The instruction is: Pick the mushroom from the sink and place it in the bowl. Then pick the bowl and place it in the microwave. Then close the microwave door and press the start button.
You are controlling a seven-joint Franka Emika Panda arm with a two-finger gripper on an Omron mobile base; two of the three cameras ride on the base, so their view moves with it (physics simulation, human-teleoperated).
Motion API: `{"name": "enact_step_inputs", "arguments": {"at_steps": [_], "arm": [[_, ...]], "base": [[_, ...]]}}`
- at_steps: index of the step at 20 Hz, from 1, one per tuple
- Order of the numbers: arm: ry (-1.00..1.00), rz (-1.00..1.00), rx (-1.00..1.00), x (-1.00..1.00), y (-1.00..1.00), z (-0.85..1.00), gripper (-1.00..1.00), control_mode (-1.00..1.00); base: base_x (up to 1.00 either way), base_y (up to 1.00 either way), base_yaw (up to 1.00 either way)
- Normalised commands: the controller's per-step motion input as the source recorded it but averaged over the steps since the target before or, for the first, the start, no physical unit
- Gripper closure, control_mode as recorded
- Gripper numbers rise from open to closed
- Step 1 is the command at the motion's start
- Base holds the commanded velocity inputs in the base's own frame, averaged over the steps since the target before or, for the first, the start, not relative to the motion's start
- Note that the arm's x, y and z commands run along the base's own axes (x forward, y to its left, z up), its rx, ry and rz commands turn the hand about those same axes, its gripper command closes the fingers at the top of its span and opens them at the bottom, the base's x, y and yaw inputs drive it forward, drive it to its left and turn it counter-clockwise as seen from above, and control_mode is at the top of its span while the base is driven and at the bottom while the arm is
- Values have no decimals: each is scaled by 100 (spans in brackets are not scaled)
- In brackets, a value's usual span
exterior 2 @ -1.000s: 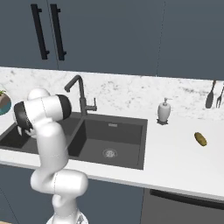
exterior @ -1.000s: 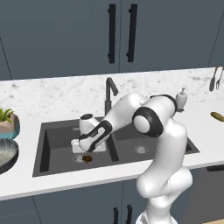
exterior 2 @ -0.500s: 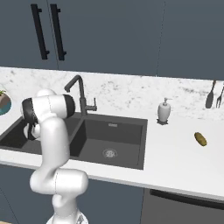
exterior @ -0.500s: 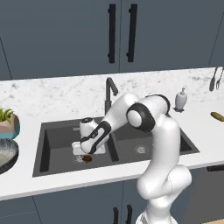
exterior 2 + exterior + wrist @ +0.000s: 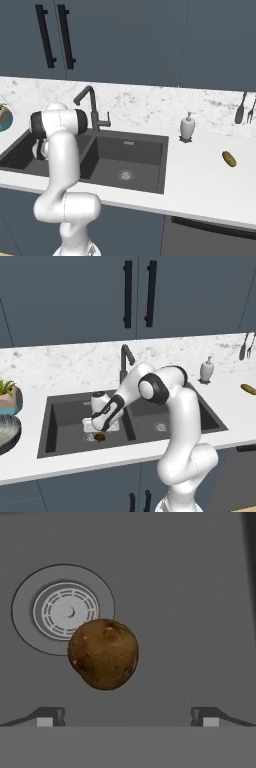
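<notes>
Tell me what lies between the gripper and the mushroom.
Nothing. In the hand view the open gripper looks at the mushroom over bare sink floor; the drain lies just beyond the mushroom. The left base view shows the hand right above it.

white glossy arm (image 5: 182, 421), rounded links, dark grey joint caps, bulbous base segment, black-and-white hand (image 5: 106, 415)
</notes>
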Motion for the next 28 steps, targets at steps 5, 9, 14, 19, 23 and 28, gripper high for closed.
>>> {"name": "enact_step_inputs", "arguments": {"at_steps": [5,9,14,19,23,28], "arm": [[0,-1,-1,29,8,-28,-100,-100],[0,-1,-1,24,14,-27,-100,-100],[3,-2,0,8,12,-29,-100,-100],[2,0,0,0,0,-28,-100,-100],[2,0,0,0,0,-35,100,-100],[0,0,0,0,0,-35,100,-100]], "base": [[0,0,0],[0,0,0],[0,0,0],[0,0,0],[0,0,0],[0,0,0]]}}
